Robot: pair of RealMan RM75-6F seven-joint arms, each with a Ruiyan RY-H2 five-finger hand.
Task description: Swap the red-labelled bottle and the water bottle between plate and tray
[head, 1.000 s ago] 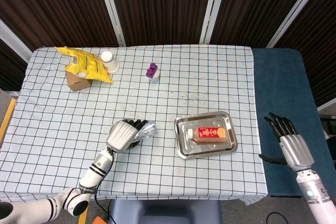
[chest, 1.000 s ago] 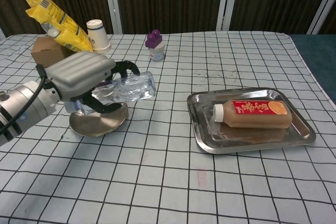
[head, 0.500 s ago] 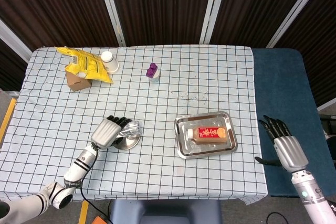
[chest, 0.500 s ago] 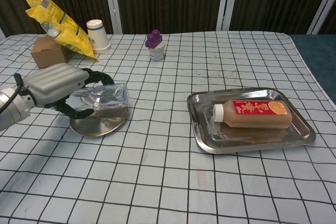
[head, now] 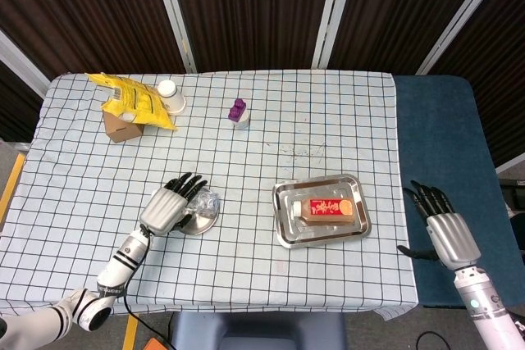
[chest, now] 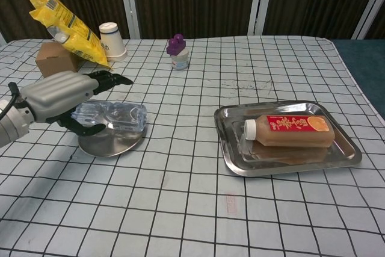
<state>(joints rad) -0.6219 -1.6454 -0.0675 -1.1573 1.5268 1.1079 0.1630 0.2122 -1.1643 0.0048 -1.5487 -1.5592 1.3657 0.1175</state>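
Observation:
The clear water bottle (chest: pixel 117 115) (head: pixel 205 203) lies on its side on the round metal plate (chest: pixel 111 144) (head: pixel 198 224) at the front left of the table. My left hand (chest: pixel 60 95) (head: pixel 166 205) hovers just behind and over it, fingers stretched out above the bottle and thumb low beside it, not clasping it. The red-labelled bottle (chest: pixel 290 130) (head: pixel 328 207) lies on its side in the steel tray (chest: pixel 231 162) (head: pixel 283 238), cap to the left in the chest view. Only the head view shows my right hand (head: pixel 443 231), off the table's right edge with its fingers spread and holding nothing.
At the back left are a yellow snack bag (chest: pixel 63 22) (head: pixel 135 102) leaning on a cardboard box (chest: pixel 53 59), and a paper cup (chest: pixel 111 39) (head: pixel 171 94). A small purple-capped bottle (chest: pixel 178 51) (head: pixel 239 111) stands at the back centre. A blue surface (head: pixel 435 153) adjoins the table's right side.
My left hand lowered the water bottle from mid-air onto the plate, then spread its fingers off it. The right hand shifted slightly down beside the table.

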